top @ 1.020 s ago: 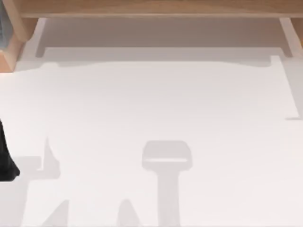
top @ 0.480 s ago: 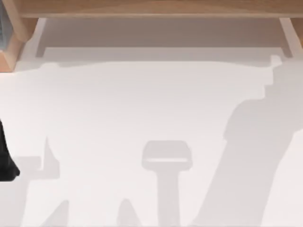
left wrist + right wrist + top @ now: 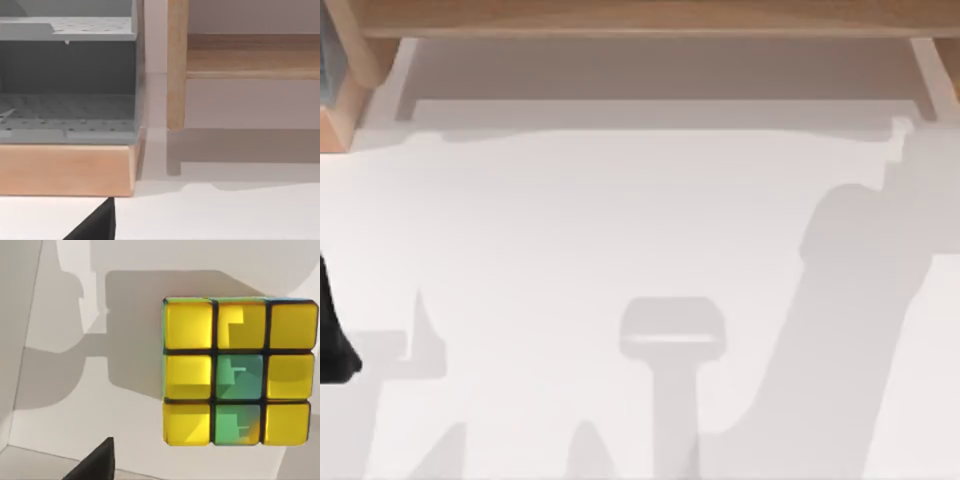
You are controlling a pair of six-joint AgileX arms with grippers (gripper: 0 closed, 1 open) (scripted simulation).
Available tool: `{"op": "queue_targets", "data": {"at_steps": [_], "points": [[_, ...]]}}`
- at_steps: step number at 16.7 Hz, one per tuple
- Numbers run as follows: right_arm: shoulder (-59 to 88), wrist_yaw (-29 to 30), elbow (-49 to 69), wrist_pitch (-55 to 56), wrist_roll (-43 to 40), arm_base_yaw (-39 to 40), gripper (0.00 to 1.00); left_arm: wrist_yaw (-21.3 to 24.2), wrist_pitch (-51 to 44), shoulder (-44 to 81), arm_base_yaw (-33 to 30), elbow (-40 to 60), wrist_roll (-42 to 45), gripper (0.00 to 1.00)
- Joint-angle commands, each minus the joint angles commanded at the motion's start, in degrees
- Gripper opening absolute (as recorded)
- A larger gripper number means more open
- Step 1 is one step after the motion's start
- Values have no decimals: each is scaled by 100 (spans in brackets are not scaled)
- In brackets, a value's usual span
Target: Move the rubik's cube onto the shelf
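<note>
Since a moment ago the right arm's shadow (image 3: 840,330) spreads wider; the rubik's cube (image 3: 239,371), rigid and light, suits gripping on opposite flat sides, finger state untellable.

White table (image 3: 620,220); soft grey shadows; grey perforated rack (image 3: 67,107).

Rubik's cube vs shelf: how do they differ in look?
The rubik's cube is a compact block of yellow and green squares split by dark grid lines; the shelf is plain light-brown wood. The rubik's cube is square-faced, while the shelf is a long board on side supports, spanning the top view's far edge.
</note>
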Motion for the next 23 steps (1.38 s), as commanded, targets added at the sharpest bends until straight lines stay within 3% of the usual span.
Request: {"op": "queue_targets", "data": {"at_steps": [15, 23], "points": [[406, 28, -578, 1000, 140, 137, 100, 0, 0, 0, 0, 0, 0, 100], [406, 28, -578, 1000, 140, 137, 40, 0, 0, 0, 0, 0, 0, 100]]}}
